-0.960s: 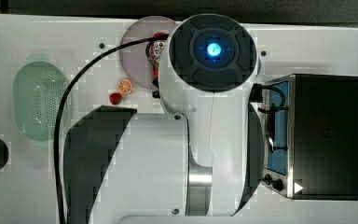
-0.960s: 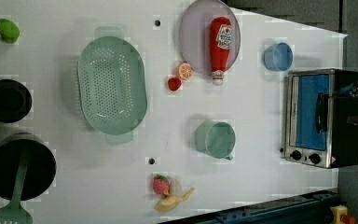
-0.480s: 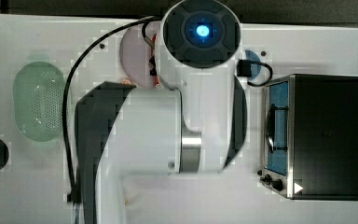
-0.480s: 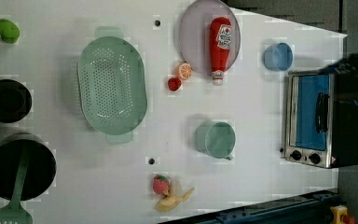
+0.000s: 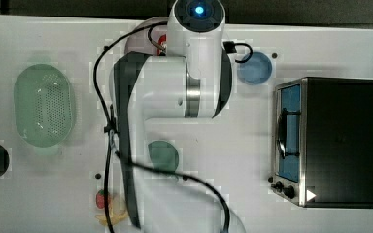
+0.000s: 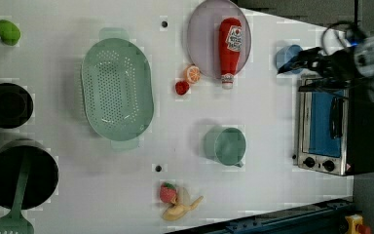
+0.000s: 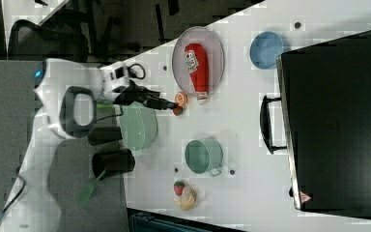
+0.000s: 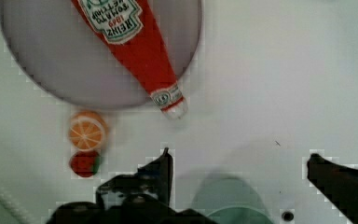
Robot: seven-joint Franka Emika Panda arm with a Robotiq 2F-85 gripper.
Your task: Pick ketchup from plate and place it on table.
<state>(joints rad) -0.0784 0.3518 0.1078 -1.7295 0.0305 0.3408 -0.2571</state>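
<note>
Red ketchup lying flat across the lilac-grey plate, long axis running up and down in the left view, whitish cap end pointing toward the left view's bottom and overhanging the rim above the white bench. Just beside the cap: an orange slice and a small red fruit piece. End effector spread wide and empty, hanging over bare bench near the cap, apart from the bottle.
</note>
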